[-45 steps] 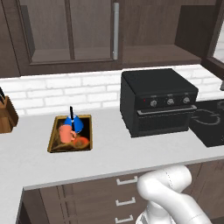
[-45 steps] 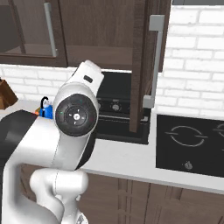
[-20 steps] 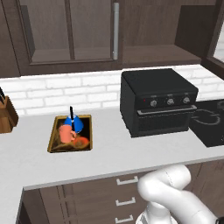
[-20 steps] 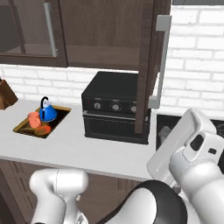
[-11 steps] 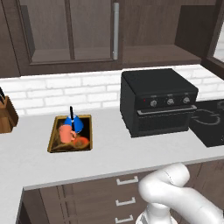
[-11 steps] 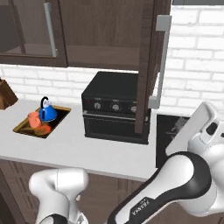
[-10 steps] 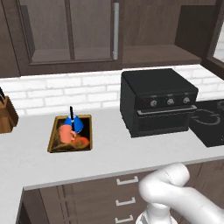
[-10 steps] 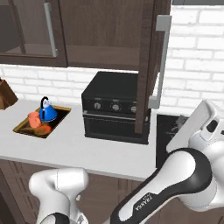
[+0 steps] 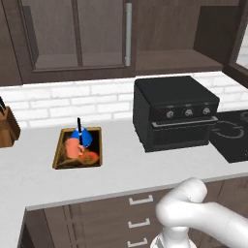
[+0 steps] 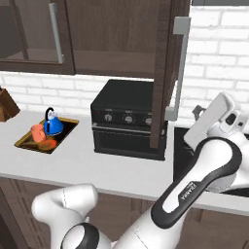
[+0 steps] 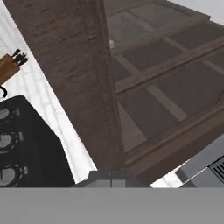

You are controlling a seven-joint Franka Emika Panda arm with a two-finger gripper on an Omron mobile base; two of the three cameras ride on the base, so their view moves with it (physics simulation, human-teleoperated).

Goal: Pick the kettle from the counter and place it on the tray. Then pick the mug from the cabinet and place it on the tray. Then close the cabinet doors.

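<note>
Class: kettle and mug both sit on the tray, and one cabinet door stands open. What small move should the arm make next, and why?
Probably push the open door toward the cabinet. Kettle and mug are on the tray, the left door looks shut, and the hand view shows the door's frame close ahead.

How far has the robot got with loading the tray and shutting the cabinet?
Done: the kettle and the mug both stand on the tray. In hand: the shut end effector is raised beside the right cabinet door, which stands open, edge-on to the right base view. Left: that door has to swing shut; the left door looks already shut.
</note>
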